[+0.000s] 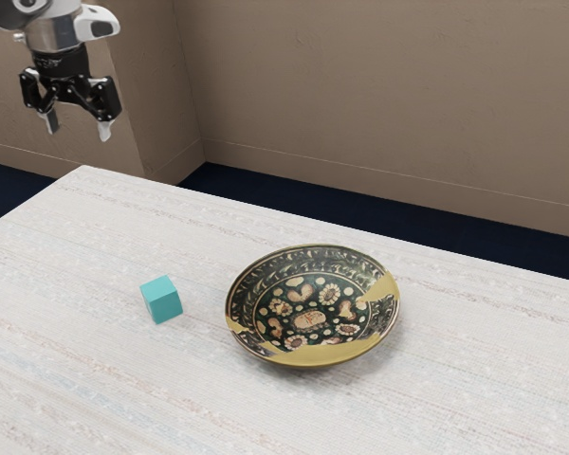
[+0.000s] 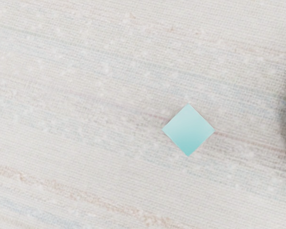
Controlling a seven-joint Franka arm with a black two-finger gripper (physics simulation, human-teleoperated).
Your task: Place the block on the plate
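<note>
Jaws, black, pale-tipped: upper left of the exterior view, standing apart, pointing down. Arm [image 1: 52, 28], white and grey, above them in the same corner. Block [image 1: 162, 300], teal, one: left of centre, lower half of the frame, resting on the pale, streaked surface [image 1: 455, 379]. Plate [image 1: 313, 355], round, dark, floral, gold-patched: just right of centre, near the block, not touching it.
</note>
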